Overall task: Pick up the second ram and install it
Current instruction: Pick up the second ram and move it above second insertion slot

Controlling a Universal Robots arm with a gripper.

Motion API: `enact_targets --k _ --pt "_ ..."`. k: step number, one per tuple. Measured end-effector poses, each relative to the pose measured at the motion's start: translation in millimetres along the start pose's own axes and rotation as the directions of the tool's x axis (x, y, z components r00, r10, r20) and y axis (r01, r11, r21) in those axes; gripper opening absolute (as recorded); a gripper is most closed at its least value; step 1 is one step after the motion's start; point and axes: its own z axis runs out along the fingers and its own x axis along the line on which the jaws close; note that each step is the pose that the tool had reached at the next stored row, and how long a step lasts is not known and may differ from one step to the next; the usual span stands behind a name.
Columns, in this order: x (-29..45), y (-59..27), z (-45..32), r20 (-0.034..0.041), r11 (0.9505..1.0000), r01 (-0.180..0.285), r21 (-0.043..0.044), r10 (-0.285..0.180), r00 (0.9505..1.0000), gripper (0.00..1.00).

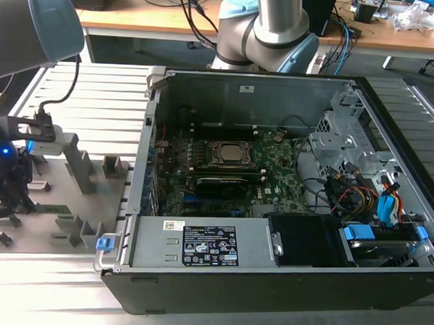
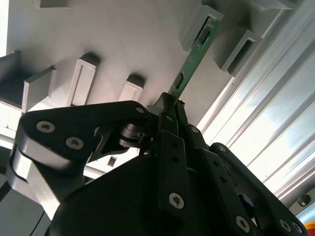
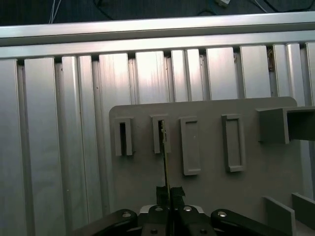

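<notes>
I am looking across a ribbed aluminium table [image 3: 64,147], its long slats running side by side, and a wooden desk [image 1: 129,18] draped with cables [image 1: 195,23] is standing behind it in the exterior view. An open computer case [image 1: 269,296] is lying on the table, well away from the gripper [image 2: 171,105], with its green motherboard [image 1: 273,182] showing.

A flat grey fixture plate [image 3: 206,196] is sitting on the slats directly under the gripper, carrying a row of upright slotted holders just ahead of the fingertips.

A large label [image 1: 208,249], part white and part black, is facing up from the metal box at the case's near wall, and a small white sticker [image 1: 247,89] is sitting on the far inner wall. Both are carrying print that I am not reading off.

The gripper is clamping the second ram [image 2: 194,54] by its near end, the fingers [image 2: 165,123] pressing against both flat faces. The green stick is reaching straight out ahead of the fingertips, edge-on in the first wrist view. Its far end is meeting the slot of one grey holder [image 3: 155,132]. I am unable to tell whether that end is seated in the slot or merely lying against it.
</notes>
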Motion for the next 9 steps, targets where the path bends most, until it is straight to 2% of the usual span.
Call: enact_targets --k 9 --pt "-0.4 0.5 -12.6 0.0 1.0 0.0 -0.0001 0.0 1.0 0.14"
